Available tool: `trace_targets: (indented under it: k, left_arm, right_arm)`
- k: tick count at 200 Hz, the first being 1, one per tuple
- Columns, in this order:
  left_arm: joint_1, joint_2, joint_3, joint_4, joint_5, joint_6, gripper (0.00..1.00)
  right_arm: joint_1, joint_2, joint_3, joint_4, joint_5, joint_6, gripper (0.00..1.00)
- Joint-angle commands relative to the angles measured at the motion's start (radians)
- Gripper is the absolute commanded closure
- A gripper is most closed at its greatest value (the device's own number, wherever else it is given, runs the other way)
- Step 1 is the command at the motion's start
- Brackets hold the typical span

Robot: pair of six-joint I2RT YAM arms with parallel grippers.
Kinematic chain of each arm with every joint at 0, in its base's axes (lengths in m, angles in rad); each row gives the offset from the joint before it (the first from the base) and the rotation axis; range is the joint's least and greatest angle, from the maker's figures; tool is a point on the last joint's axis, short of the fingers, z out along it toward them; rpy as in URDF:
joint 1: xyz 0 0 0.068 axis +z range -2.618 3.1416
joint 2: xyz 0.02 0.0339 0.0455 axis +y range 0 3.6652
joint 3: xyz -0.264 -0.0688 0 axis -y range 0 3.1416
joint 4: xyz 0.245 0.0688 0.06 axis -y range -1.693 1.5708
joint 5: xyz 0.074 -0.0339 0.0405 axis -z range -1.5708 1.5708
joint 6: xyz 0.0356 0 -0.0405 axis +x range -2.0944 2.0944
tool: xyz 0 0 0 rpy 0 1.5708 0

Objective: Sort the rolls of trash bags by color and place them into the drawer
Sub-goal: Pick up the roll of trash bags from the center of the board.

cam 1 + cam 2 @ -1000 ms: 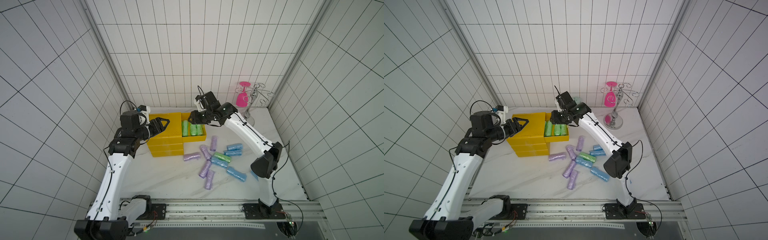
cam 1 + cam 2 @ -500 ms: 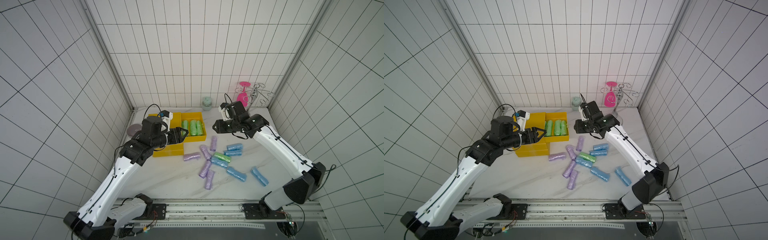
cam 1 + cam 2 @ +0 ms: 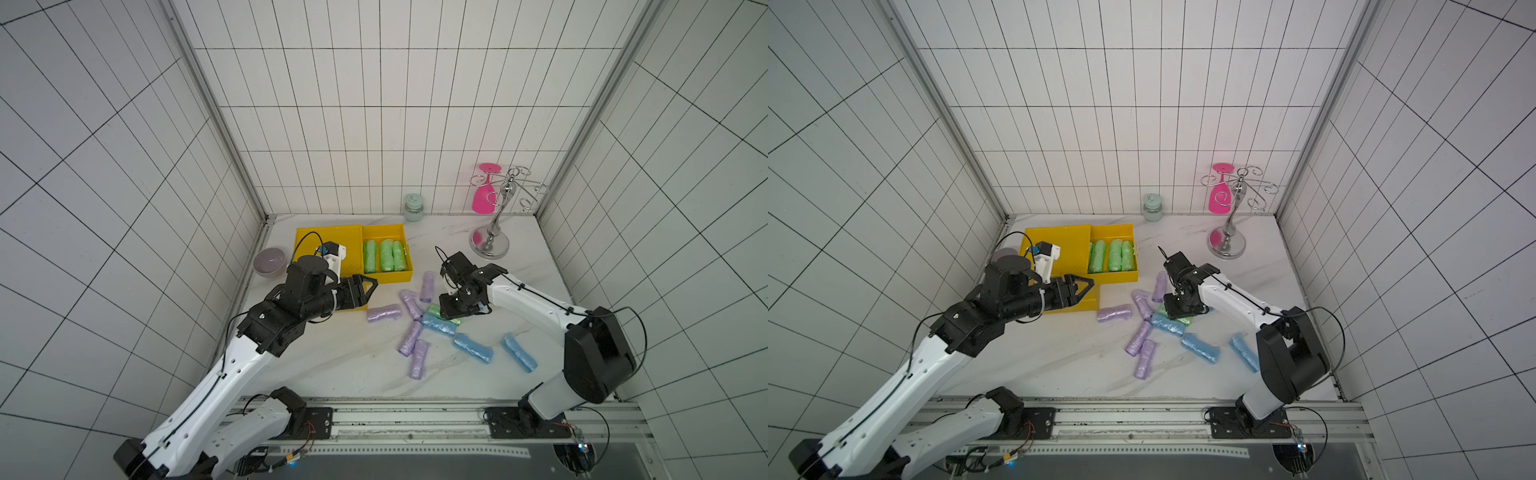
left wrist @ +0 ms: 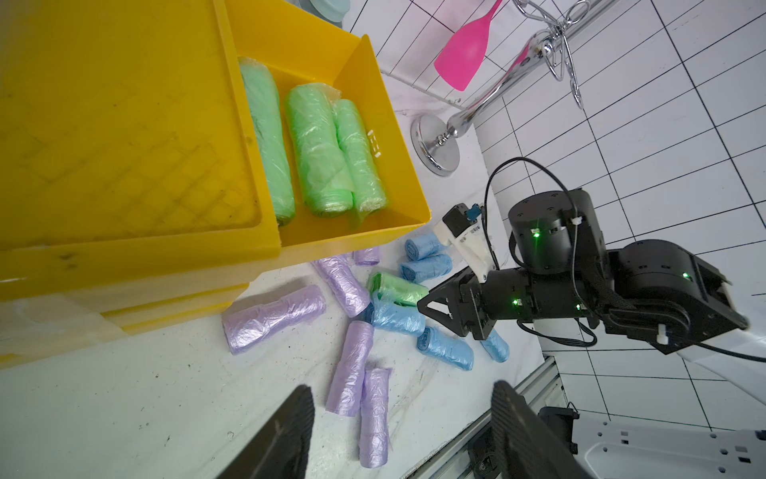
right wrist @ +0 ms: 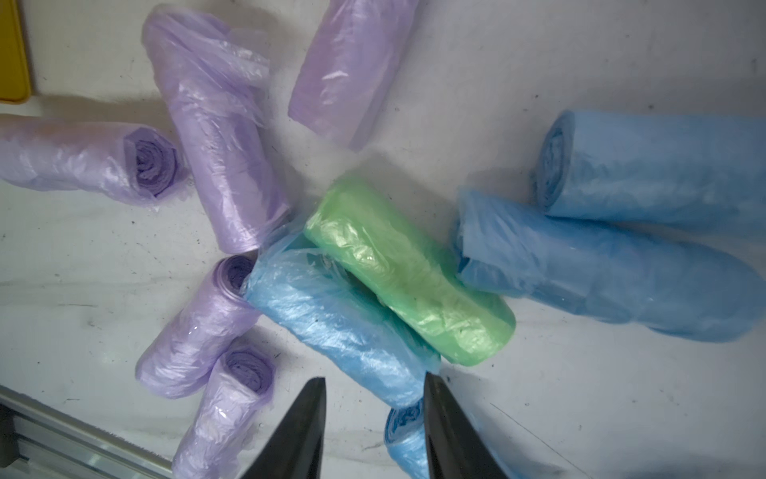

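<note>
White tiled walls box in a marbled table [image 3: 332,365]. In both top views three light green rolls [image 3: 385,255] lie side by side in the open yellow drawer [image 3: 388,277]. Lilac rolls [image 3: 383,313] and blue rolls [image 3: 473,348] lie scattered on the table beside it. Since a moment ago the right claw [image 3: 459,316] has come down over that pile, and the left claw [image 3: 371,294] has edged nearer it.

From the left wrist, the left claw [image 4: 402,414] is spread, holding nothing, above two lilac rolls.

From the right wrist, the right claw [image 5: 373,398] is parted, unclenched, over a crinkled blue roll [image 5: 331,323] pressed against one green roll [image 5: 410,273].
</note>
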Motion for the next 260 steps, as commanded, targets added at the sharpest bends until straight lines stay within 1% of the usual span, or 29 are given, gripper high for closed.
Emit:
trace_targets:
  k: [1,24,33,83,138,173,217,260]
  left_arm:
    - [-0.003,-0.016,-0.019,0.032,-0.015,-0.015,0.33]
    - [-0.004,-0.023,-0.028,0.035,-0.015,-0.019,0.33]
    - [-0.004,-0.024,-0.031,0.035,-0.015,-0.021,0.33]
    - [-0.005,-0.020,-0.038,0.038,-0.015,-0.020,0.33]
    - [-0.005,-0.001,-0.042,0.060,0.000,-0.024,0.33]
    - [-0.004,0.002,-0.043,0.064,0.003,-0.024,0.33]
    - [-0.004,0.000,-0.048,0.065,0.006,-0.026,0.33]
    - [-0.004,-0.009,-0.056,0.060,0.003,-0.026,0.33]
  right_arm:
    - [0.021,0.058,0.000,0.015,0.062,-0.038,0.57]
    - [0.021,0.111,0.017,0.016,0.096,-0.038,0.56]
    - [0.021,0.121,0.022,0.048,0.101,-0.038,0.56]
    - [0.021,0.136,0.048,0.053,0.135,-0.044,0.55]
    - [0.022,0.044,0.044,0.052,0.110,-0.053,0.54]
    - [0.019,0.038,0.063,0.035,0.134,-0.065,0.54]
    - [0.010,0.136,0.096,0.038,0.126,-0.090,0.54]
    - [0.007,0.196,0.115,0.047,0.150,-0.099,0.50]
